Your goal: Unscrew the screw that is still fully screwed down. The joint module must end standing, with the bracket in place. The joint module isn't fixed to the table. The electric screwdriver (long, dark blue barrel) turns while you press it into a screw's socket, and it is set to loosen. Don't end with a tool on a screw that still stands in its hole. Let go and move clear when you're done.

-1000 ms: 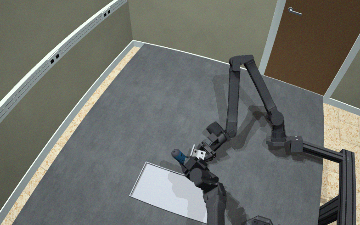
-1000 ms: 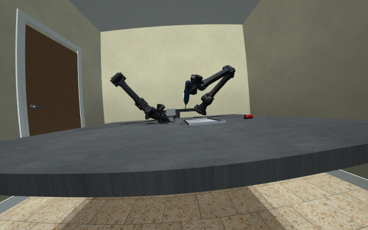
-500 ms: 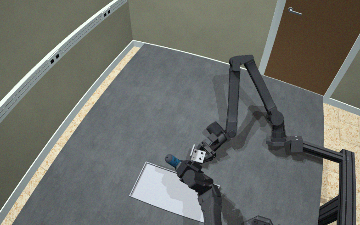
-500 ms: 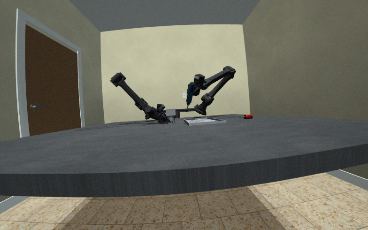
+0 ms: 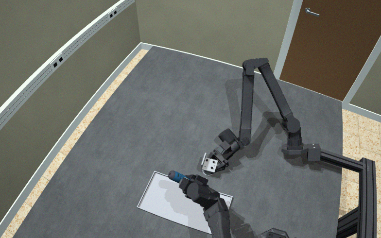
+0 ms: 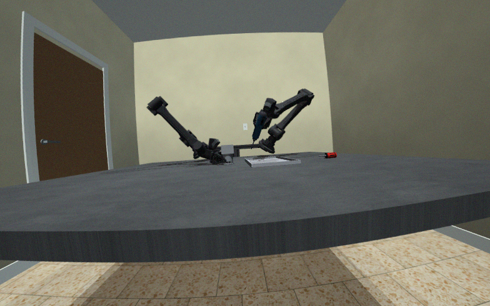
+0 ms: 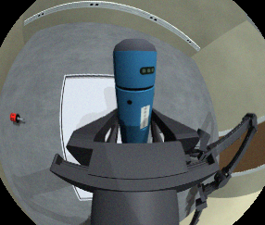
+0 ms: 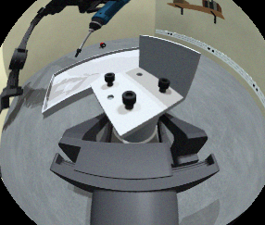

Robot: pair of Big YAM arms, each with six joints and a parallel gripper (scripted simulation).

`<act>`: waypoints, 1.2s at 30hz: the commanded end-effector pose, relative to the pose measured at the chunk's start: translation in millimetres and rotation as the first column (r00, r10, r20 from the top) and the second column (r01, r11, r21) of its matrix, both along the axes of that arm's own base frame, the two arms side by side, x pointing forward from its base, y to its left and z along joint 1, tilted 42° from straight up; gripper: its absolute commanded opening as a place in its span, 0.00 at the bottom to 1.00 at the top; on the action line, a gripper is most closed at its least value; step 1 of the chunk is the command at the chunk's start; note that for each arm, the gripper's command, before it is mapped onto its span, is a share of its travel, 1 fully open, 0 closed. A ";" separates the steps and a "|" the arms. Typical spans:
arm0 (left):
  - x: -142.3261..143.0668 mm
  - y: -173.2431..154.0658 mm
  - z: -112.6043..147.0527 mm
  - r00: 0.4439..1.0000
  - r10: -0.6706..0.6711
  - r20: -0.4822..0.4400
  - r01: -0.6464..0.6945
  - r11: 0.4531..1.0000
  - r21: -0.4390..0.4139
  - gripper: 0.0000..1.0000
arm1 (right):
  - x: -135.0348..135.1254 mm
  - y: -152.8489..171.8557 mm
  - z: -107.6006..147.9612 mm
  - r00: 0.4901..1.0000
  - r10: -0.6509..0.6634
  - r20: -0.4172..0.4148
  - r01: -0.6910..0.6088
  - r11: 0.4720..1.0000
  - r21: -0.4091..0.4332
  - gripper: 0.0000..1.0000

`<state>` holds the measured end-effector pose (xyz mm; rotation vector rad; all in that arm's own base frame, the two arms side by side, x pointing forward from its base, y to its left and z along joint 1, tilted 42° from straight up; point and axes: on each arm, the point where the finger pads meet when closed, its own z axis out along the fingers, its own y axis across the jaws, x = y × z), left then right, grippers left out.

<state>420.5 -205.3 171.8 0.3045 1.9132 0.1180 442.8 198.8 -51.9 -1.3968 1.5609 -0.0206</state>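
My left gripper (image 5: 186, 178) (image 7: 132, 134) is shut on the electric screwdriver (image 5: 175, 176) (image 6: 258, 125) (image 7: 132, 89) (image 8: 107, 12), which has a dark blue barrel. It holds the tool in the air over the white tray's near corner, tilted, with the tip off to the side of the joint module and touching no screw. My right gripper (image 5: 217, 161) (image 8: 134, 134) is shut on the joint module (image 6: 227, 154) (image 8: 135, 136), which stands on the table. The white bracket (image 8: 142, 107) sits on top. Three black screws (image 8: 109, 79) (image 8: 129, 98) (image 8: 164, 83) stand in it.
A white rectangular tray (image 5: 162, 200) (image 6: 273, 162) (image 7: 77, 103) (image 8: 70, 87) lies on the grey table (image 5: 144, 118) beside the module. A red-handled manual screwdriver (image 6: 330, 155) (image 7: 15, 118) (image 8: 102, 44) lies beyond the tray. The arms' bases and a black frame (image 5: 366, 189) stand at one table edge.
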 end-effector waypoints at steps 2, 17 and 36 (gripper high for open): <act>19.2 0.6 40.0 0.998 0.044 0.042 -0.040 0.995 -0.086 0.42 | 1.8 3.0 4.4 1.000 0.002 0.012 -0.003 1.000 0.008 0.59; 24.4 28.9 48.0 0.991 0.133 -0.008 -0.133 0.981 -0.144 0.42 | 1.8 3.0 4.4 1.000 0.002 0.012 -0.003 1.000 0.008 0.59; 26.2 73.4 60.2 0.961 0.267 -0.077 -0.277 0.936 -0.217 0.42 | 1.8 3.0 4.4 1.000 0.002 0.012 -0.003 1.000 0.008 0.59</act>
